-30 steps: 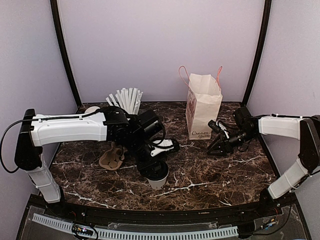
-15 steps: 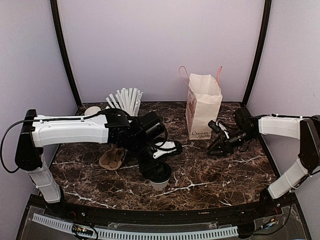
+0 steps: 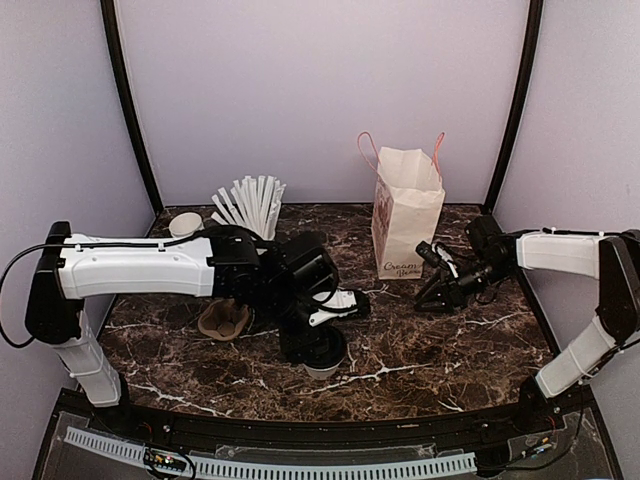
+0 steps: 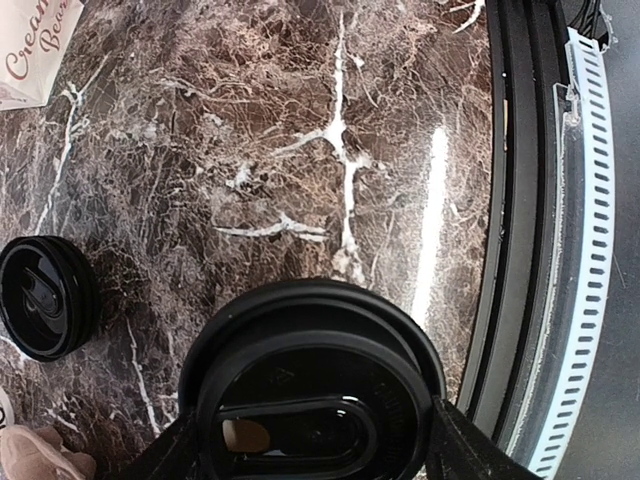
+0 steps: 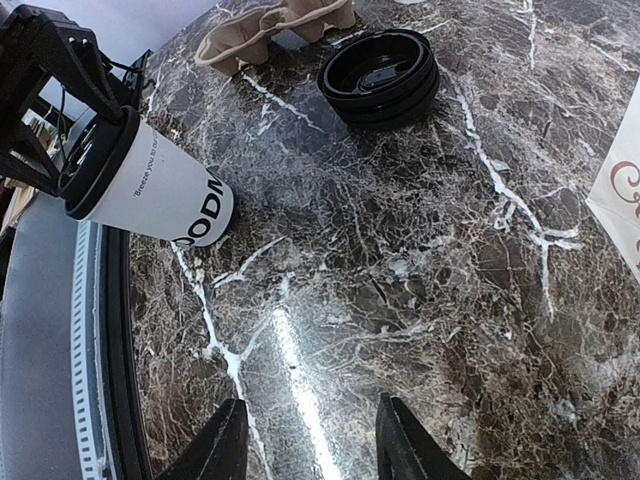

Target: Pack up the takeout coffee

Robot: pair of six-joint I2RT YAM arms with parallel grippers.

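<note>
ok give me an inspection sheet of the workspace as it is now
surface: dark marble table, no spills seen
job's things: takeout coffee, black lid on; paper bag upright at the back, top open
clutter: black lids, cardboard cup carrier, cup of straws, lidless white cup
grippers: left gripper jaws clamped on the coffee's lid; right gripper jaws open, holding nothing
cables: black cable looping off the left arm
surroundings: lilac walls, black frame posts, white slotted strip along the front

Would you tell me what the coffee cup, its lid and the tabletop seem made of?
Coffee cup: probably paper, matte white with printed lettering. Lid: likely plastic, black, moulded, slightly glossy. Tabletop: marble or marble-look laminate, dark with white veins, polished, showing glare.
</note>
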